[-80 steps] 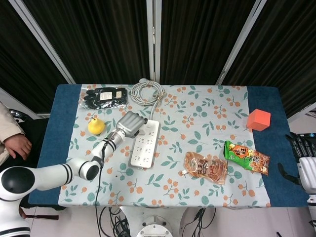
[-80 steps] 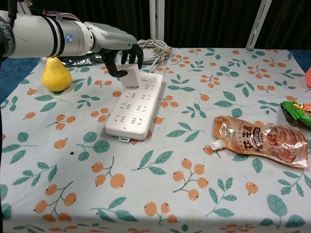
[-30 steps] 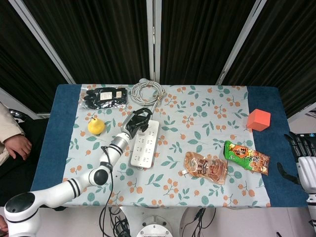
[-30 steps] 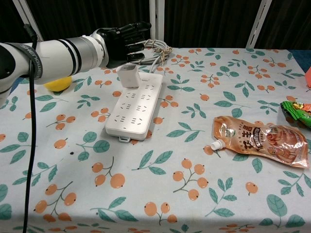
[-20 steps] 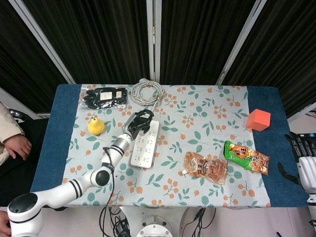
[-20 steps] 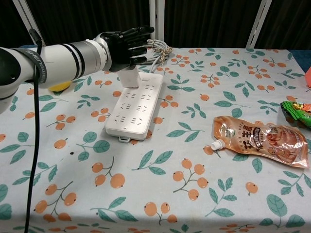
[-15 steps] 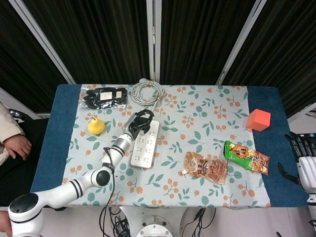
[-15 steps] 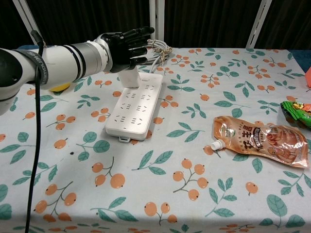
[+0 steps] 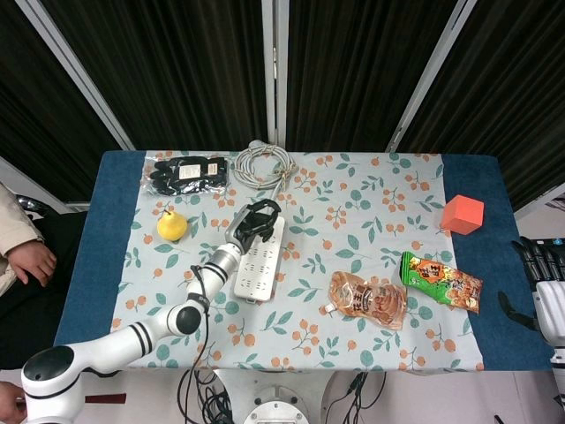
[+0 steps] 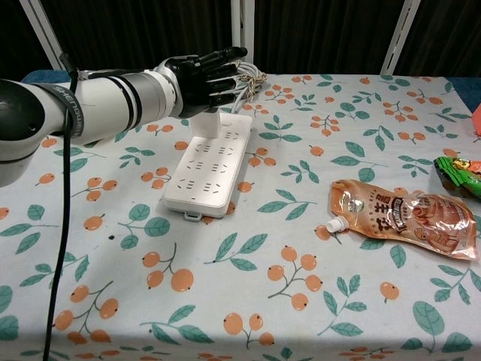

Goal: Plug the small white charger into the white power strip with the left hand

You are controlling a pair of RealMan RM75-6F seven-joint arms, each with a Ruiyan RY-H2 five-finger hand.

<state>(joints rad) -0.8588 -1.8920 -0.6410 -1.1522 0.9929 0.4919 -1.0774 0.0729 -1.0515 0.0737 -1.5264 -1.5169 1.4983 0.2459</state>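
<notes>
My left hand point(image 10: 204, 75) has moved from gripping to flat above the small white charger point(image 10: 204, 125), fingers spread, holding nothing. The charger stands upright at the white power strip point(image 10: 211, 165) far end; I judge it seated.

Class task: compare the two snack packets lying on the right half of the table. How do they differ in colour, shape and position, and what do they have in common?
The brown pouch has a spout at its corner; the green packet shows none. The brown pouch is broad and rounded; the green packet is longer and narrower. The brown pouch lies nearer the power strip; the green packet lies nearer the table's right edge. Both lie flat on the flowered cloth, untouched by either robot hand.
</notes>
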